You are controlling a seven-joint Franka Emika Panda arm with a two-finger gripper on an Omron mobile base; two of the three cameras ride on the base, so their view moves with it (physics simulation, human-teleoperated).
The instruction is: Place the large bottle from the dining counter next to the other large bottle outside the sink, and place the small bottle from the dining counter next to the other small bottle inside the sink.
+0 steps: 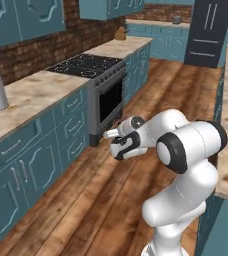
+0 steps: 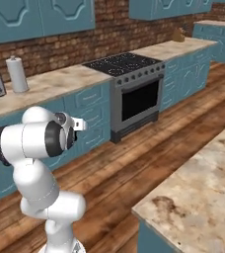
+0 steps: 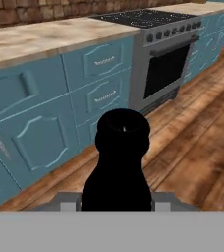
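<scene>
One black bottle (image 3: 120,162) clamped between two jaws.

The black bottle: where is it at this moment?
In the hand view the black bottle stands in the gripper, held over the wooden floor, facing the teal cabinets left of the oven.

the bottle (image 3: 120,162) in the claw (image 3: 116,199) is flat matt black, zero shine, smooth all over. Floor (image 1: 86,200) is brown wood planks with visible grain. Table (image 2: 203,192) at 4 o'clock looks like beige marbled stone. Stove (image 2: 134,94) front is brushed grey metal, dark top. Back wall (image 2: 114,34) is rough red brick.
</scene>
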